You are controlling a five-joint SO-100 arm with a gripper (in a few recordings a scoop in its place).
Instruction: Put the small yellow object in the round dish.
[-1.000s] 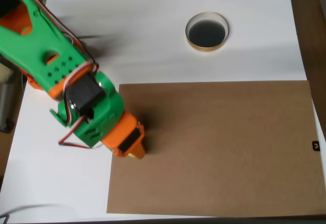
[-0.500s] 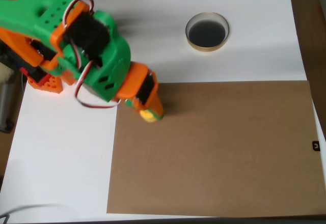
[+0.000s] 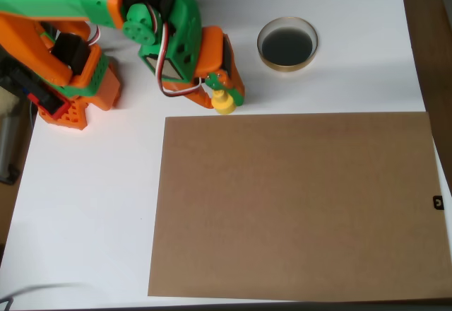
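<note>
Peeking from the pincer [image 3: 224, 93], which grasps it, the small yellow object [image 3: 224, 103] is partly hidden, over the white table [image 3: 353, 85] just off the brown board's [image 3: 296, 205] far edge. The round dish [image 3: 287, 43] sits near, toward the table's far edge, nothing between.
</note>
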